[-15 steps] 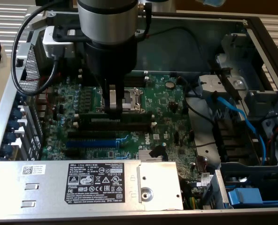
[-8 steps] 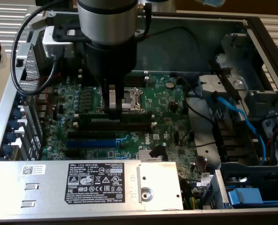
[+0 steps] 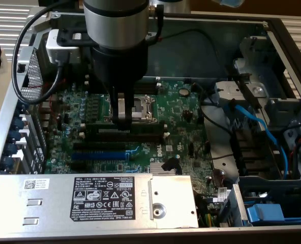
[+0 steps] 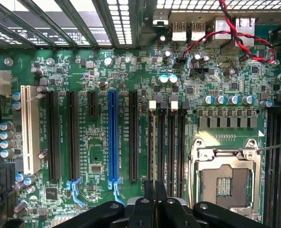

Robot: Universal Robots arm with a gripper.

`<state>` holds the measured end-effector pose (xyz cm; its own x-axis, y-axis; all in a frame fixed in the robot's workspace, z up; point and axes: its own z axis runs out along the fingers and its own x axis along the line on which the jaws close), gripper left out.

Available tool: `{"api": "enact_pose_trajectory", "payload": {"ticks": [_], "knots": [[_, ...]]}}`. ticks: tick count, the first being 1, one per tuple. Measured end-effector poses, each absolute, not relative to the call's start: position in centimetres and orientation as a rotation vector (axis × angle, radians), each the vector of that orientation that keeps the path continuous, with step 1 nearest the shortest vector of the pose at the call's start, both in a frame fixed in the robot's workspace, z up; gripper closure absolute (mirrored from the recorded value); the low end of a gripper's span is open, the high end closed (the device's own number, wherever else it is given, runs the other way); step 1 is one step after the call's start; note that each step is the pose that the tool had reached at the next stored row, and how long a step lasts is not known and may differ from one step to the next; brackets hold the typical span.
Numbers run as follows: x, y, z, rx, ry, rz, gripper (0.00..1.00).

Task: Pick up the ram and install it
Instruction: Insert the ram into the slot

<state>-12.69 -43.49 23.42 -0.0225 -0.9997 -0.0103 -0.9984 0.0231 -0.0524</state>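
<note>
The claw (image 3: 122, 121) hangs low over the middle of the motherboard (image 3: 181, 109) inside the open computer case (image 3: 272, 30), right above the long black memory slots (image 3: 125, 133). Its fingers are drawn nearly together, pinching the top edge of the ram (image 3: 121, 109), a thin stick standing upright between them; in the wrist view the ram (image 4: 154, 199) appears edge-on as a narrow dark strip rising between the fingers (image 4: 143, 209), lined up with the black slots with white end clips (image 4: 166, 137). The empty processor socket (image 3: 143, 108) sits just beside the claw. A blue expansion slot (image 4: 113, 137) lies near those slots. A labelled silver power supply (image 3: 104, 201) covers the case's near edge.
</note>
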Motion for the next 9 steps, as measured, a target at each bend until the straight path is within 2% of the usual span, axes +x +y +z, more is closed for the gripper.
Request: {"api": "enact_pose_trajectory", "payload": {"ticks": [9], "knots": [[-12.8, -43.44, 23.36, -2.165, 2.215, -0.047, 0.88]]}}
